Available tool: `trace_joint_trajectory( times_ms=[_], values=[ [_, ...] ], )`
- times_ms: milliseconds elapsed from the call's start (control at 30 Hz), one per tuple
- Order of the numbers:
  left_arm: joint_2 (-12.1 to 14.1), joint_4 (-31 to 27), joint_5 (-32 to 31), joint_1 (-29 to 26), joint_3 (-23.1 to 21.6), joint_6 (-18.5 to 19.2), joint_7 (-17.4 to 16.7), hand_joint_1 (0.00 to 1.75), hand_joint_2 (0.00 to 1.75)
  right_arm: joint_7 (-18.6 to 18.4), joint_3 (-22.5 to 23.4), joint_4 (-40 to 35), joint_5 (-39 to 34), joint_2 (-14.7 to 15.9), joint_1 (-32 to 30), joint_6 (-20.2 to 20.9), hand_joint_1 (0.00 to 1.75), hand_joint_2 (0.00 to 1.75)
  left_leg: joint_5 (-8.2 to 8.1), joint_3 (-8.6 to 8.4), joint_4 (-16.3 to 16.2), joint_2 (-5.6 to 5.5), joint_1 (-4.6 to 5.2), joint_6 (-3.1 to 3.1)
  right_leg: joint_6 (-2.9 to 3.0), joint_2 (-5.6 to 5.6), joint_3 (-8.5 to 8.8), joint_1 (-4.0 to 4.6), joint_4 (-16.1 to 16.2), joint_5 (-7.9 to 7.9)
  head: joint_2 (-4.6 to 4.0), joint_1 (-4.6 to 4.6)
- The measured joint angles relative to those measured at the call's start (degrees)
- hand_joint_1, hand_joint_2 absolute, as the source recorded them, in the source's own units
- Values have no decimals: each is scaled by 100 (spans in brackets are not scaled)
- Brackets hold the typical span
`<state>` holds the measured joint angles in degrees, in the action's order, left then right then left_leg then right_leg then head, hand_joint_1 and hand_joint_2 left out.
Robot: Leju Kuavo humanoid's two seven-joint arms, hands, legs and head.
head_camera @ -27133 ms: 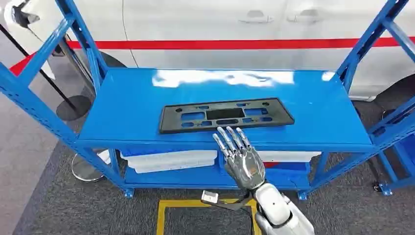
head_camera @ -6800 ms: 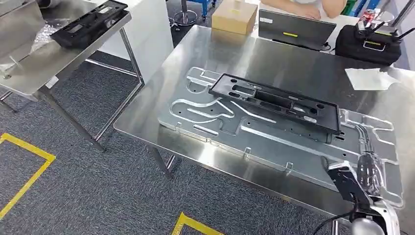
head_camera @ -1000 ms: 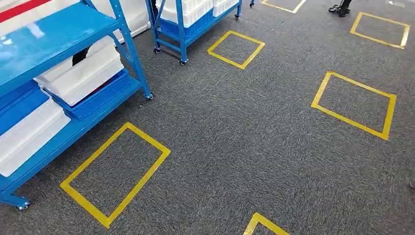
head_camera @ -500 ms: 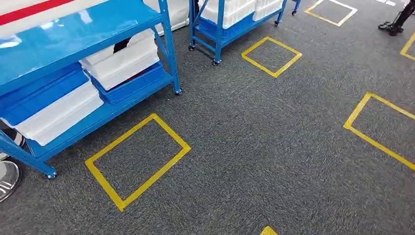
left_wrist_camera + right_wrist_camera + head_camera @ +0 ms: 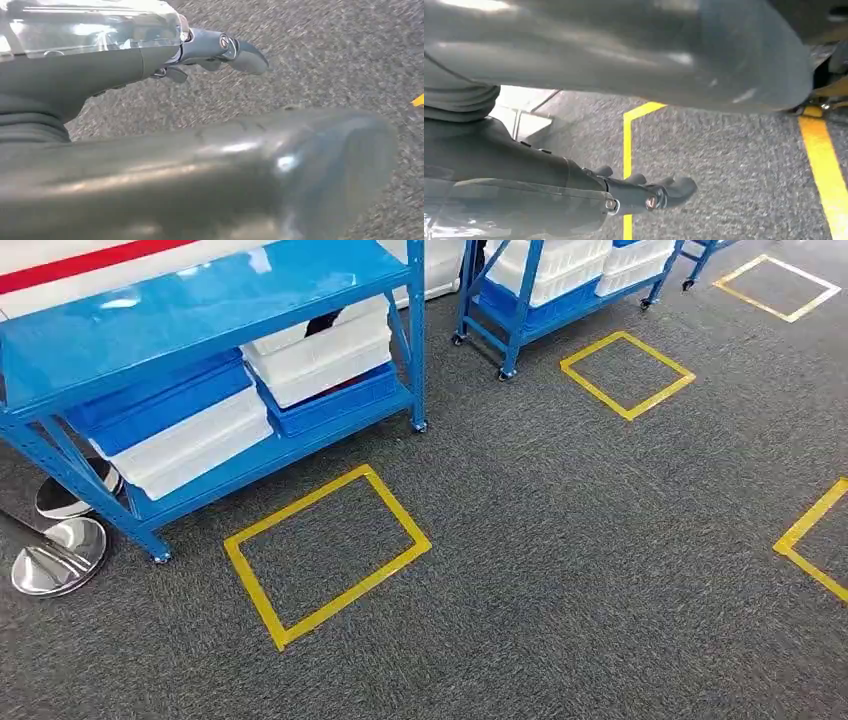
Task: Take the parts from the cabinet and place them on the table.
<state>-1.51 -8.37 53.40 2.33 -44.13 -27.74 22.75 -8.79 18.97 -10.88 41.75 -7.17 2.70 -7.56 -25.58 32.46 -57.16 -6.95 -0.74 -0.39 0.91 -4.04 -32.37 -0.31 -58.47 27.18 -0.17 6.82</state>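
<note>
Grey carpet [image 5: 560,540], yellow tape squares [image 5: 327,553] (blue cabinet [image 5: 200,310] nearby).

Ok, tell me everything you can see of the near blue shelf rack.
The near blue shelf rack stands on grey carpet at the head view's upper left. It looks like painted metal, glossy enough to mirror light on its bare top shelf. Slanted braces join its uprights on the left. The lower shelf carries white bins and blue bins, stacked. The legs end in small casters. A yellow taped rectangle lies on the floor just before it, and a chrome stand base sits by its left leg.
</note>
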Motion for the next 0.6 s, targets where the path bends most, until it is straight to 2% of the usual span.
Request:
trace_joint_trajectory(
  times_ms=[33, 67, 100, 133, 167, 200, 233, 267, 300, 333, 367, 400, 433, 500, 533, 567, 600],
  values=[
    [0, 0, 7, -12, 0, -2, -4, 0, 0, -4, 0, 0, 20, -2, 17, 2, 0, 0, 11, 7, 17, -74, 4, -44, 20, 70, 20, -6, 35, -11, 0, 2],
    [13, 2, 9, -11, 0, -7, -7, 0, 0, -4, 0, 0, 24, -24, 19, 7, 0, 0, -25, 14, -21, -38, 16, -64, 60, 164, 52, -75, 109, -45, 0, 0],
    [9, 2, 11, -16, 0, -7, -7, 0, 0, -18, 2, 0, 35, -17, 7, 9, 0, 0, -141, 76, -173, 267, 46, -79, 95, 234, 74, -60, 133, -43, 0, 2],
    [7, 0, 13, -4, -2, -7, -9, 0, 0, -18, 2, 0, 39, -17, -4, 11, 0, 0, -351, 239, -509, 451, 34, -93, 131, 310, 77, -53, 133, -35, 0, 2],
    [7, 2, 22, 10, -2, -7, -11, 0, 0, -20, 4, 2, 41, -17, -14, 13, 0, 0, -606, 473, -1013, 565, 21, -116, 142, 401, 80, -36, 132, -28, 0, 2],
    [7, 2, 24, 10, -2, -7, -11, 0, 0, -20, 4, 2, 44, -17, -18, 20, 0, 0, -806, 694, -1487, 605, 8, -139, 148, 485, 78, -23, 131, -19, 0, 4],
    [7, 2, 26, 5, -2, -7, -11, 0, 0, -24, 4, 2, 44, -17, -19, 22, 0, 0, -878, 828, -1791, 624, -3, -163, 150, 559, 79, -21, 126, -13, 0, 2],
    [7, 2, 33, -8, -2, -7, -11, 0, 0, -26, 4, 2, 46, -17, -16, 28, 0, 0, -810, 818, -1794, 641, -10, -177, 144, 621, 88, -21, 125, -6, 0, 2],
    [7, 2, 46, -14, -2, -2, -11, 0, 0, -26, 4, 2, 48, -17, -9, 33, 0, 0, -636, 683, -1545, 663, -15, -183, 135, 682, 100, -22, 124, 6, 0, 2],
    [9, 2, 66, -24, 0, 11, -11, 0, 0, -26, 4, 2, 50, -20, -2, 37, 0, 0, -385, 423, -1067, 710, -20, -182, 121, 745, 122, -24, 121, 20, 0, 2],
    [13, 2, 68, -25, 0, 30, -5, 0, 0, -22, 4, 2, 50, -22, 0, 37, 0, 0, -138, 105, -492, 799, -19, -165, 98, 789, 152, -24, 116, 39, 0, 2],
    [15, 2, 92, -19, 0, 81, 24, 0, 0, 31, 9, 2, -9, -22, -7, 44, 0, 0, -71, -126, -45, 950, -10, -130, 65, 823, 172, -19, 110, 61, 0, 2],
    [17, 2, 129, -14, 4, 151, 66, 0, 0, 118, 42, 2, -101, -22, -3, 59, 0, 0, -100, -173, 18, 941, 43, -94, 21, 859, 155, 20, 84, 85, 0, 2],
    [17, 2, 153, -58, 11, 221, 103, 0, 0, 232, 120, 2, -186, -22, 30, 74, 0, 0, -125, -91, 30, 898, 47, -27, -36, 889, 187, 9, 44, 56, 0, 2],
    [17, 2, 168, -78, 11, 247, 107, 0, 0, 256, 135, 2, -190, -24, 37, 92, 0, 0, -145, -120, 35, 863, 36, 26, -97, 882, 171, 0, -21, 12, 0, 2],
    [17, 2, 170, -80, 11, 260, 116, 0, 0, 275, 142, 0, -195, -24, 50, 103, 0, 0, -198, -213, 77, 828, 29, 98, -127, 891, 172, -20, -95, 39, 0, 4],
    [13, 0, 173, -75, 13, 273, 133, 0, 0, 280, 153, 2, -199, -24, 52, 103, 0, 0, -203, -238, 109, 816, 19, 142, -147, 712, 91, -51, -255, 114, 0, -2]
  ],
)
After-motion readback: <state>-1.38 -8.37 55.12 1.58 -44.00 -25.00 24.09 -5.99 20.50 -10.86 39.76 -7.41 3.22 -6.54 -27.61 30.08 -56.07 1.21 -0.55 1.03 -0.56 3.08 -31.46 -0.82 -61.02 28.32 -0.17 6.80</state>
